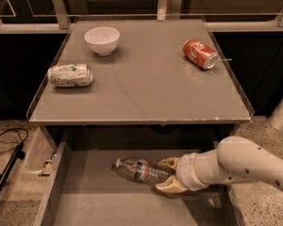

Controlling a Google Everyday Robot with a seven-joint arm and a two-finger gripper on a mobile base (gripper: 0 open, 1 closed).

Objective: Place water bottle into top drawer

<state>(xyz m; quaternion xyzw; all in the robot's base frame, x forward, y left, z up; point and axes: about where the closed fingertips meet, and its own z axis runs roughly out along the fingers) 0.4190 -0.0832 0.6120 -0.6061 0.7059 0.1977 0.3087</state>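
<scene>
Reaching in from the right, the robot's tan two-finger tool (pixel 161 175) grips the base end of a small clear ribbed plastic water bottle (pixel 139 170). The bottle lies on its side, white cap pointing left, inside the wide shallow grey top drawer (pixel 94 201). Above, the grey table (pixel 155 88) carries a white bowl (pixel 102 40), a silver-green can (pixel 70 75) and a red soda can (pixel 199 53).

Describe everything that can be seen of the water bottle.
The water bottle is small, clear ribbed plastic with a white cap and a red-and-blue label band. It lies on its side inside the open top drawer, cap toward the left, base to the right, where the pincer grips it.
</scene>
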